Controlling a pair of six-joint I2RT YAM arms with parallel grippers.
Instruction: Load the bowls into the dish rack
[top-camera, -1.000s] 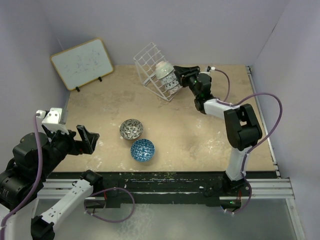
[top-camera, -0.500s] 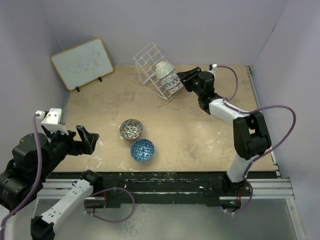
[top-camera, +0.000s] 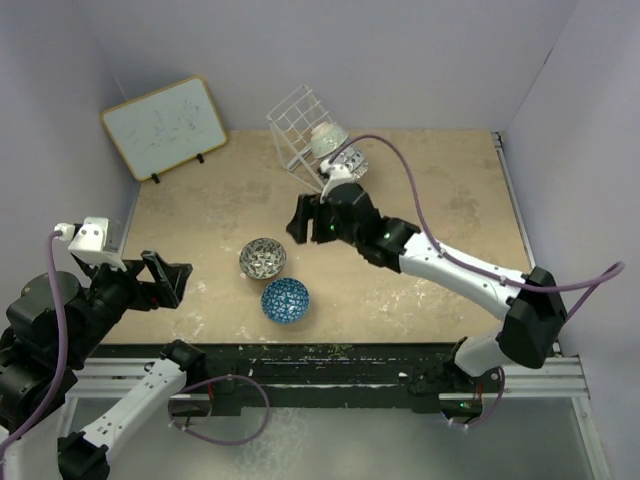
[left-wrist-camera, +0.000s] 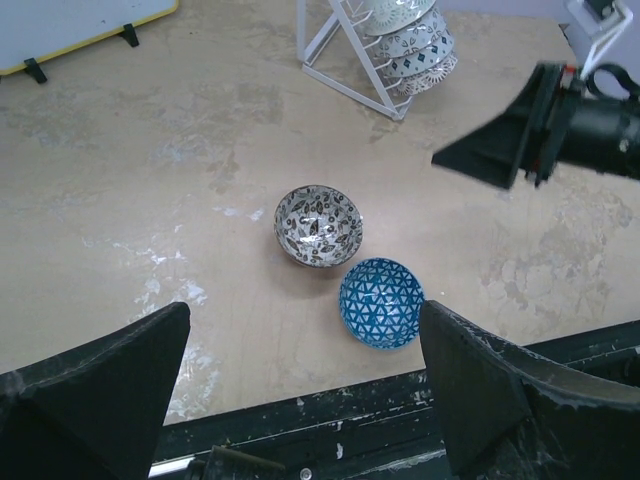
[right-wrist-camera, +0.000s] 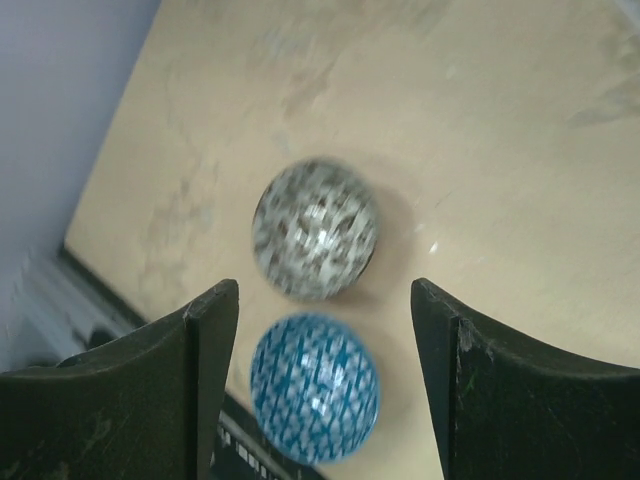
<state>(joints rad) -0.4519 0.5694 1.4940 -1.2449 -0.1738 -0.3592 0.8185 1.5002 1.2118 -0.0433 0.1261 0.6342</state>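
Note:
A grey-silver bowl and a dark blue bowl sit side by side on the table, front centre. The white wire dish rack stands at the back and holds other bowls on edge. My right gripper is open and empty, hovering just right of and above the grey-silver bowl. In the right wrist view both bowls, grey-silver and blue, lie below the open gripper. My left gripper is open and empty at the front left, away from both bowls.
A wood-framed whiteboard leans at the back left. Purple walls enclose the table on three sides. The black front rail runs along the near edge, close to the blue bowl.
My right arm has swung away from the dish rack, forward and left, to hover over the two loose bowls. The left arm shifted only slightly.

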